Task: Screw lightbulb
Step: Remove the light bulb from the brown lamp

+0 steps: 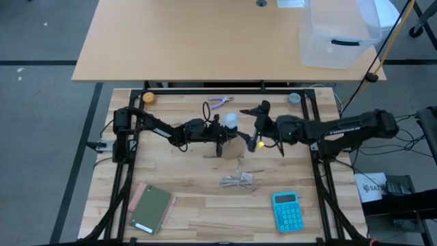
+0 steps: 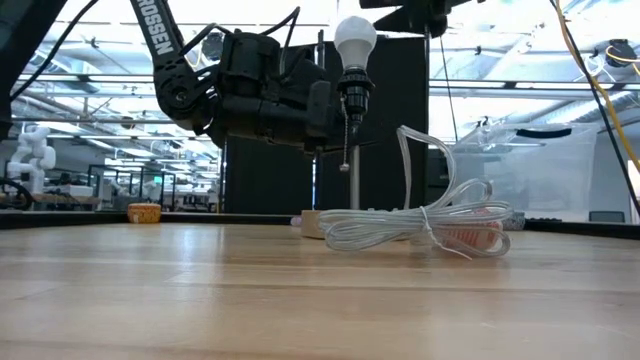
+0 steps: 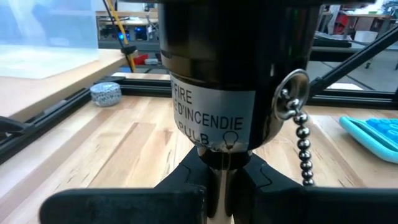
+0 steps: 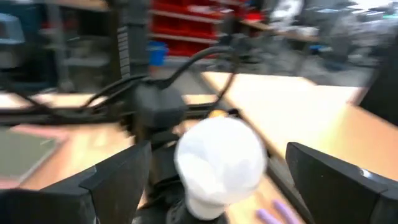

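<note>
Lightbulb [image 4: 221,163] stands upright in the black socket [image 3: 217,68], held tight by the left claw [image 3: 217,180]. Right claw [image 4: 211,180] comes in wide open beside it, holding nothing.

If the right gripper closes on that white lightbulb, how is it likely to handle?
The lightbulb is round and smooth, so it probably slips between flat fingers. It looks thin-shelled, likely fragile under a hard squeeze. It sits upright in the black socket that the left gripper holds, so it should resist tipping; the right gripper is open beside it.
</note>
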### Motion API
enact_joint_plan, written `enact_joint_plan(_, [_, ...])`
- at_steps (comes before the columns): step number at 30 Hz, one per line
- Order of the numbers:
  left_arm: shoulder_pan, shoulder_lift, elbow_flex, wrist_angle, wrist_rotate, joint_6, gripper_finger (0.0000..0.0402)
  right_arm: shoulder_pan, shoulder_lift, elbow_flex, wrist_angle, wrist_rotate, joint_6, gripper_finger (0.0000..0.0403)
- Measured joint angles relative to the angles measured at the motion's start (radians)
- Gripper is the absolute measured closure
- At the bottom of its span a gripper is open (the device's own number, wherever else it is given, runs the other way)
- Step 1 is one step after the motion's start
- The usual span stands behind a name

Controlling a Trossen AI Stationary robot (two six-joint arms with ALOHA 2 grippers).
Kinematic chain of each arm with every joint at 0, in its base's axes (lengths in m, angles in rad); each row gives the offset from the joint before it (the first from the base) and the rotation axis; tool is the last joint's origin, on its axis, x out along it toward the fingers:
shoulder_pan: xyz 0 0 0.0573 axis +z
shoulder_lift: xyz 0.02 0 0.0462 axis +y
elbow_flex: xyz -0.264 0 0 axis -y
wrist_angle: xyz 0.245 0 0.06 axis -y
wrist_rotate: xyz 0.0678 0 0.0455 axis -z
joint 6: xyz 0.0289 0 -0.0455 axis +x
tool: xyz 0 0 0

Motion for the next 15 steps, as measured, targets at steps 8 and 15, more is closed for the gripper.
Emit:
enact_joint_plan(8, [0.000,0.000,0.000,0.000,-0.004,-0.001,0.0371,0.079,0.114,0.000,0.160,0.254,0.039,0.0037])
enact_joint_plan(15, [0.000,0.000,0.000,0.000,-0.005,0.000,0.0371,0.099,0.259,0.000,0.361,0.353,0.068,0.0037])
